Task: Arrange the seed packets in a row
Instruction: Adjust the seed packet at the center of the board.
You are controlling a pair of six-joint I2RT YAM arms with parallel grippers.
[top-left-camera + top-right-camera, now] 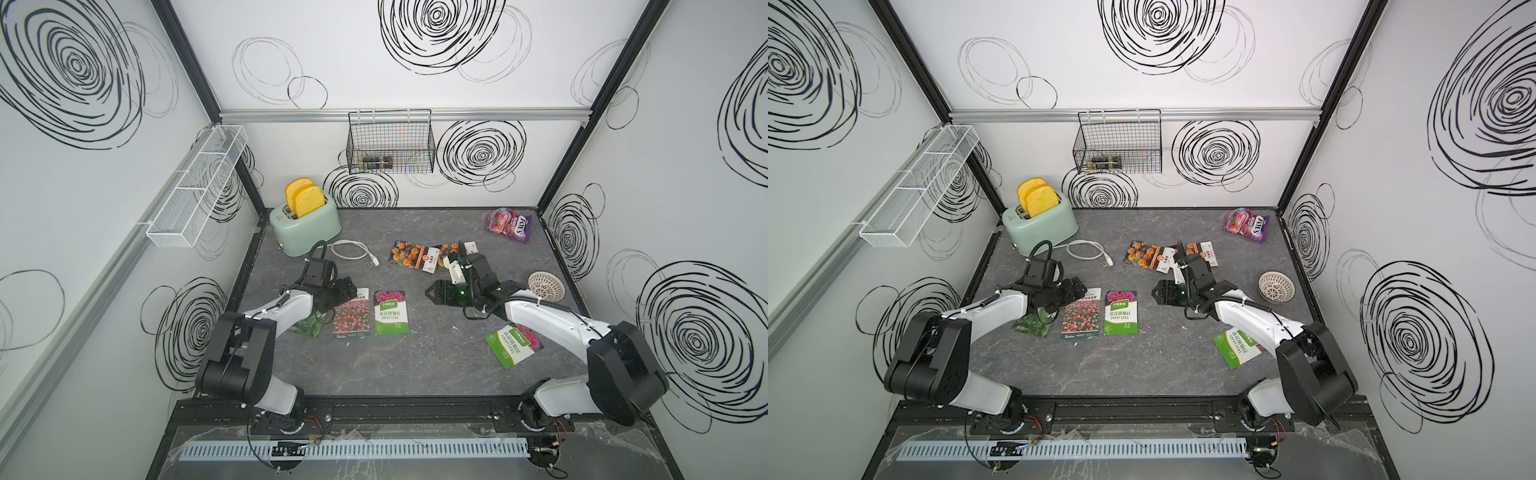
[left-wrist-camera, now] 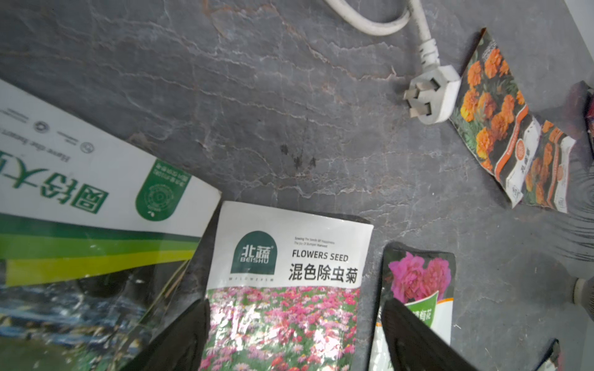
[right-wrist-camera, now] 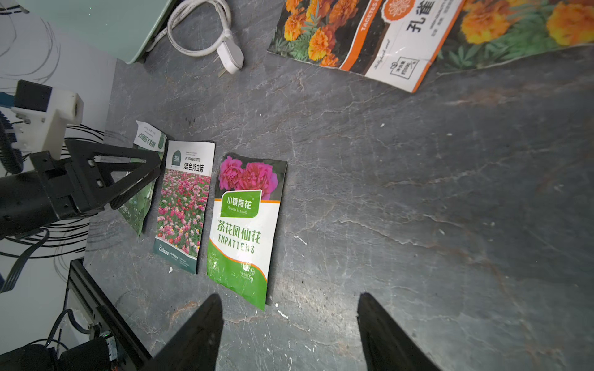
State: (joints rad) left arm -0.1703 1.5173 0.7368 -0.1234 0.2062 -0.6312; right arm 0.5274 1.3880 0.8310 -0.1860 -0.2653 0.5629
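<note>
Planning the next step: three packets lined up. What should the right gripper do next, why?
Probably reach for the marigold packet nearest the row: the right gripper hangs open and empty over bare table beside the row's IMPATIENS packet, where the next one belongs.

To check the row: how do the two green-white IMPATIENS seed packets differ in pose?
The middle green-white IMPATIENS packet lies straight beside the pink flower-field packet; the green-white IMPATIENS packet near the right arm lies tilted, alone. The middle one shows whole; the right arm hides part of the other. Both lie flat, face up.
</note>
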